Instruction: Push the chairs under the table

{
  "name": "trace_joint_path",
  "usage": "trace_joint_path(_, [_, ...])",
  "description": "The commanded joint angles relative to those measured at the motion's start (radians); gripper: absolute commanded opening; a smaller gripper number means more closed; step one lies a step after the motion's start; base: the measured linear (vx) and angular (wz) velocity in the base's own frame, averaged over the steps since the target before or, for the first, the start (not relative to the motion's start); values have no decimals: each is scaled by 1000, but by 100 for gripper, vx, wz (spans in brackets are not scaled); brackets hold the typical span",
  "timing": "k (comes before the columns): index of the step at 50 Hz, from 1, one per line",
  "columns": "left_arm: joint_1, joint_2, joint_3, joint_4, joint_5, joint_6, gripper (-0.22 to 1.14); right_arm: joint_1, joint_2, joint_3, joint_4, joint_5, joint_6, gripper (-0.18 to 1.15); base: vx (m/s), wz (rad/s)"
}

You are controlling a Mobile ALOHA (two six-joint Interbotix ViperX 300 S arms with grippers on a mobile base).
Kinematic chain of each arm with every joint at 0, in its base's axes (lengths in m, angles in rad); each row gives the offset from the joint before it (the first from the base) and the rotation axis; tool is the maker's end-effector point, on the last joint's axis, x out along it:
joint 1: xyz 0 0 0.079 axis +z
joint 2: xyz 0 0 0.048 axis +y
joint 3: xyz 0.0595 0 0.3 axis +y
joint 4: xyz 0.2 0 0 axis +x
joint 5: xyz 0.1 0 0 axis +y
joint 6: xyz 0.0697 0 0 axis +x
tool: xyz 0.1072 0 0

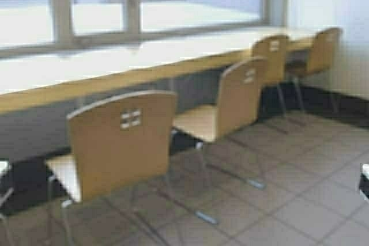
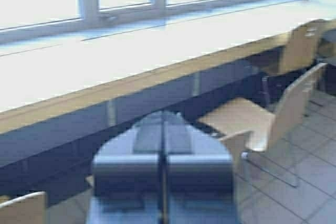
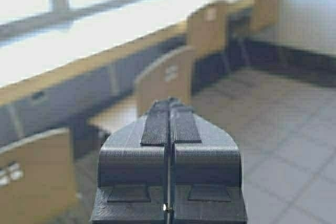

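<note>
Several tan plywood chairs stand along the long pale table (image 1: pixel 86 87). The nearest chair (image 1: pixel 118 142) and the second chair (image 1: pixel 230 105) are pulled out from the table, backs toward me. Two more chairs (image 1: pixel 274 56) (image 1: pixel 320 50) stand farther right, closer under the table edge. My left gripper (image 2: pixel 163 116) is shut and empty, held in the air facing the table front (image 2: pixel 131 85). My right gripper (image 3: pixel 169 103) is shut and empty, pointing toward the second chair (image 3: pixel 165 80). Neither gripper shows in the high view.
A window wall (image 1: pixel 132 4) runs behind the table. A white wall (image 1: pixel 340 10) closes the right end. Tiled floor (image 1: pixel 300 200) lies open to the right of the chairs. Small parts of the robot show at the left edge (image 1: pixel 3 171) and right edge (image 1: pixel 364 180).
</note>
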Motion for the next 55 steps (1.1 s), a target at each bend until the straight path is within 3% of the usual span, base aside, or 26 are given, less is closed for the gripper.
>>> trace_joint_path(1, [-2, 11, -12, 0, -6, 0, 3, 9, 12, -37, 2, -2, 0, 4, 18, 48])
trace_joint_path(16, [-2, 25, -17, -8, -11, -21, 3, 9, 20, -44, 2, 2, 2, 4, 20, 44])
trace_joint_path(33, [-2, 109, -31, -8, -32, -201, 3, 14, 32, -29, 5, 9, 8, 4, 19, 46])
trace_joint_path(42, [-34, 155, -40, -6, -31, -276, 3, 114, 100, -58, 31, 9, 35, 4, 18, 41])
trace_joint_path(55, [-172, 328, -103, -35, -40, -411, 3, 314, 285, -163, 120, 38, 69, 4, 15, 33])
